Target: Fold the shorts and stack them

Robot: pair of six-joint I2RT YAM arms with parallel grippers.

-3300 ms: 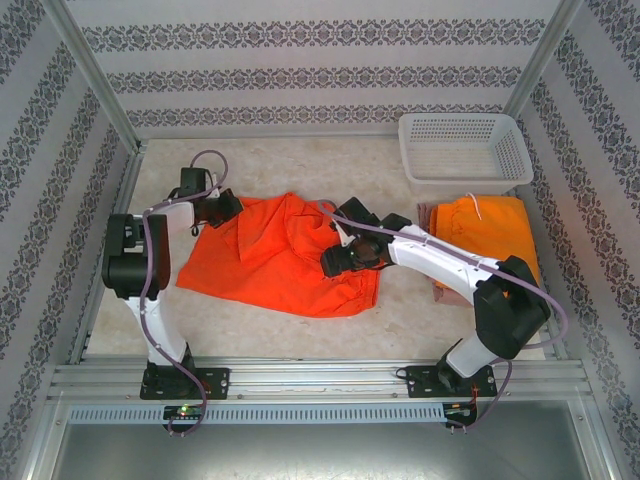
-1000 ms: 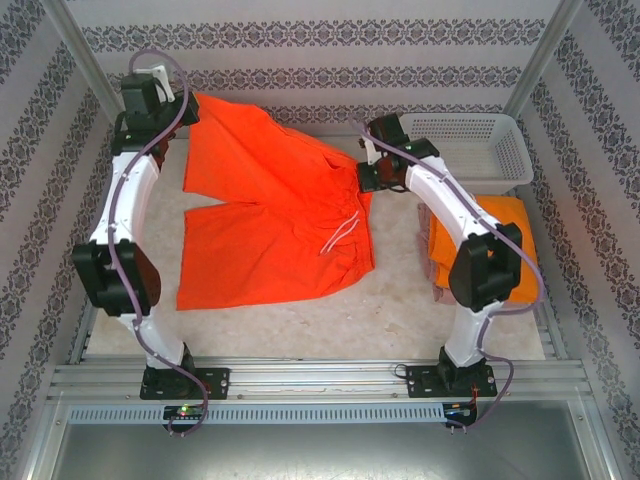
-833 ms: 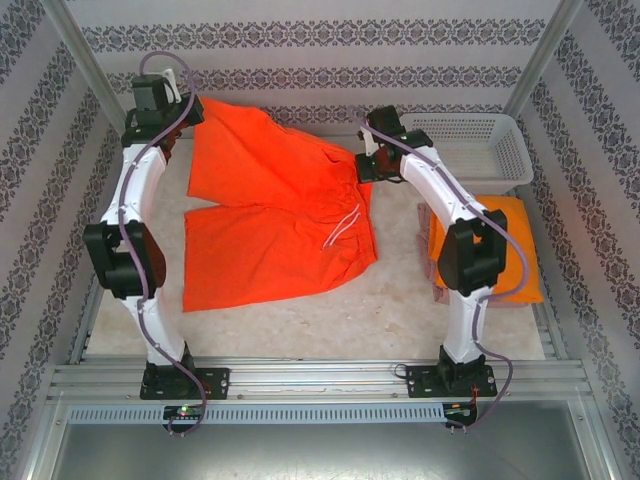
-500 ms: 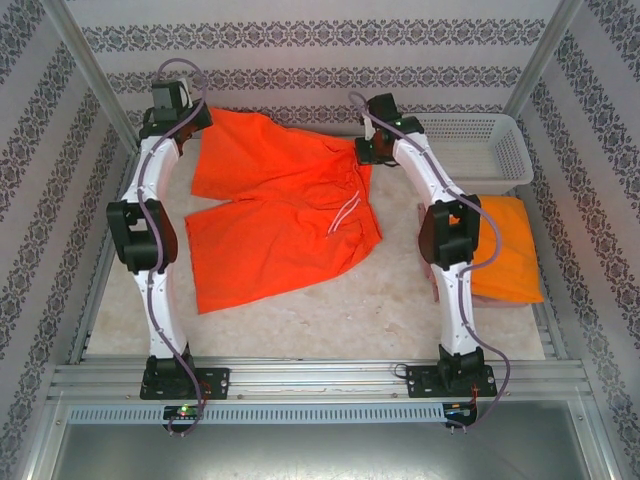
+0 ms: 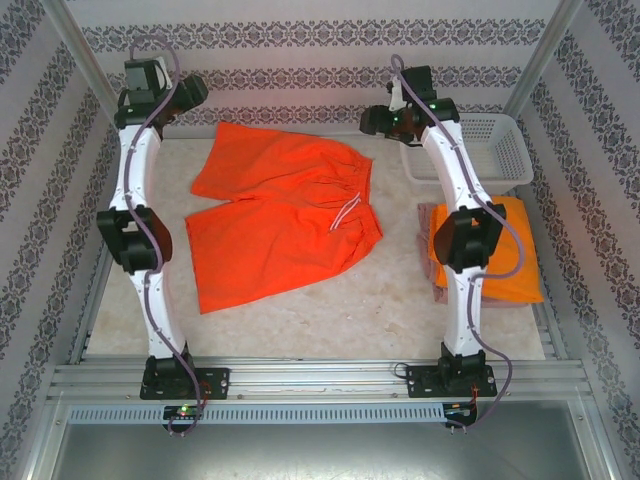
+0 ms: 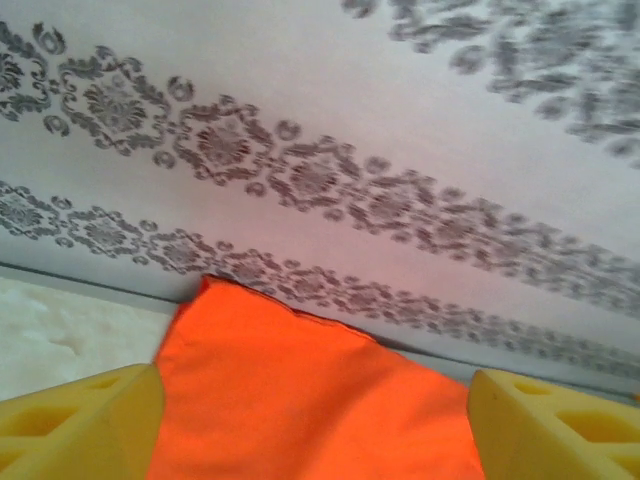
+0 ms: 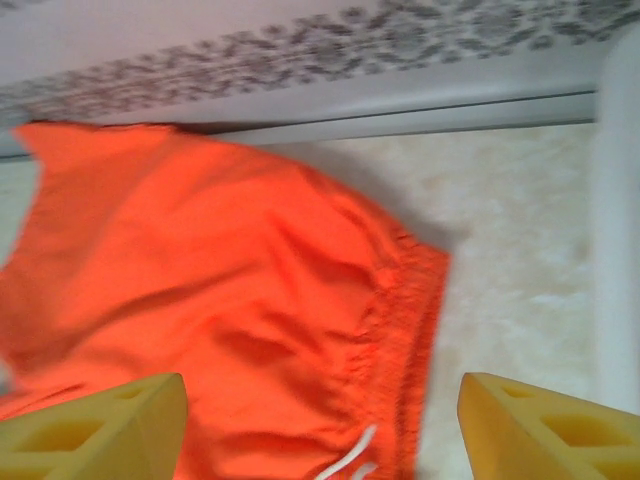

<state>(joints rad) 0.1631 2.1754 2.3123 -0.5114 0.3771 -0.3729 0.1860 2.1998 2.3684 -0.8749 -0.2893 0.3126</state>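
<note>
1. The bright red-orange shorts [image 5: 285,220] are lying spread flat on the desk [image 5: 330,310], with the waistband [image 5: 366,195] to the right, the legs to the left and a white drawstring [image 5: 346,214] showing.
2. The left tool [image 5: 188,96] is hanging above the shorts' far left corner, its yellow fingers [image 6: 80,425] standing wide apart and pinching nothing.
3. The right tool [image 5: 374,120] is hovering over the waistband's far end, likewise spread and empty.
4. The folded orange shorts [image 5: 500,250] are resting on the dusty pink shorts [image 5: 426,214] at the right, just in front of the white basket [image 5: 490,150].
</note>
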